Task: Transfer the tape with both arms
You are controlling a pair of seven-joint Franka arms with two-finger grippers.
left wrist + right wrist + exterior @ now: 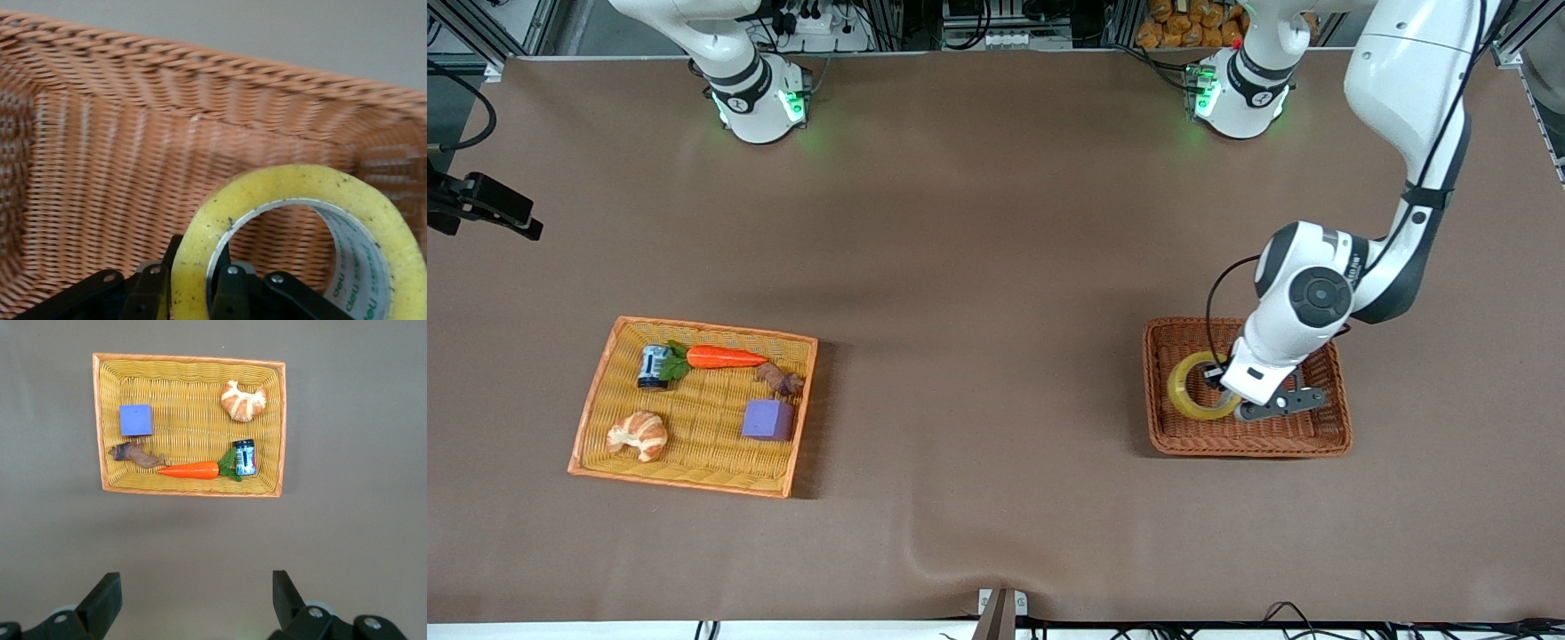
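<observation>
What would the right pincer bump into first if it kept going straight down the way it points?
Probably just the bare brown table. The right pincer is open and points down at cloth beside the yellow basket, though exactly how high it hangs is unclear.

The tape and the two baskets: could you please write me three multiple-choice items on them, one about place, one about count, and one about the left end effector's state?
1. Where is the tape?
A. in the brown basket toward the left arm's end of the table
B. in the orange basket
C. on the bare table

2. How many things lie in the orange basket?
A. three
B. five
C. seven

3. What is the left end effector doing?
A. hanging open
B. shut on the tape's wall
C. holding the carrot

Key: 1 A, the front view shows the roll inside the brown wicker. 2 B: croissant, jar, carrot, brown piece, purple cube. 3 B, the left wrist view shows its fingers either side of the yellow wall.
</observation>
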